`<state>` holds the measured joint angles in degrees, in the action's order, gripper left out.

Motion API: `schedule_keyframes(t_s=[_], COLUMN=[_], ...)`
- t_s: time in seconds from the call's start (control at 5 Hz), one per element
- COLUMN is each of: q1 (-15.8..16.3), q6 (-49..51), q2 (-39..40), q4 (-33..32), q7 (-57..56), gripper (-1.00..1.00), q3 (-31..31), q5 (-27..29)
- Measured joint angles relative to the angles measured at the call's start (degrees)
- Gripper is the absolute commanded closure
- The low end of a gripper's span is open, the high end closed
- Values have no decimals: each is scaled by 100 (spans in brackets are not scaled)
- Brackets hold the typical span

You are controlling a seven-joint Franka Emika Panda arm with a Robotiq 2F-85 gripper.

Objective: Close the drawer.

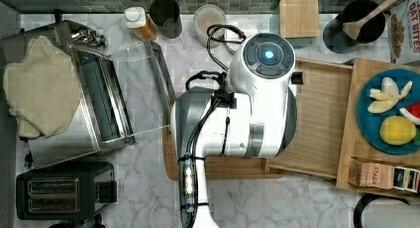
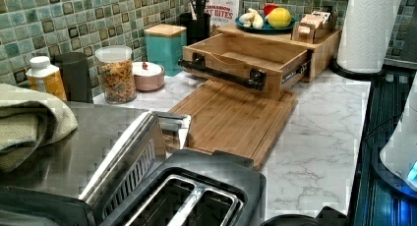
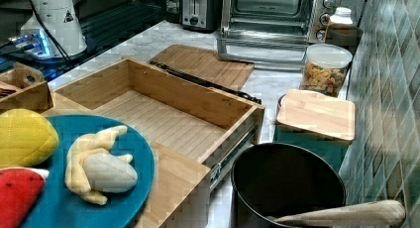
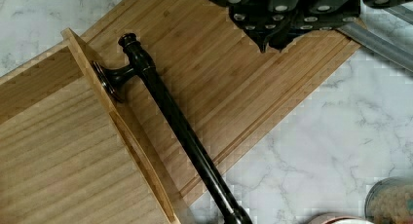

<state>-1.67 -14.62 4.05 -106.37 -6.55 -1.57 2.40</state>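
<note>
drawer pulled out, gripper above the cutting board

the gripper (image 4: 287,14) is seen in the wrist view as dark fingers close together, holding nothing; if they are fully closed i cannot tell. under it lies the cutting board (image 4: 234,83), flat on the marble counter (image 4: 341,136). well below the gripper, not touching it, runs the black handle bar (image 4: 170,112) of the drawer (image 4: 53,156). the drawer is pulled far out of its wooden box unit (image 2: 322,49), its front wall over the cutting board, and it is empty inside. on the box unit, far from the gripper, sits a blue plate (image 3: 59,208) with toy fruit.
</note>
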Motion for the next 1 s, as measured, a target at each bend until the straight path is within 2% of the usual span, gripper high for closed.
schedule_keyframes(t_s=[0.6, 0.8, 1.0], q1=[-17, -6, -2], q6=[21, -495, -1806], q2=[88, 32, -84], q4=[-50, -269, -806], q7=[0, -87, -532], gripper=[100, 100, 100], q3=[7, 7, 6], q5=[12, 12, 12])
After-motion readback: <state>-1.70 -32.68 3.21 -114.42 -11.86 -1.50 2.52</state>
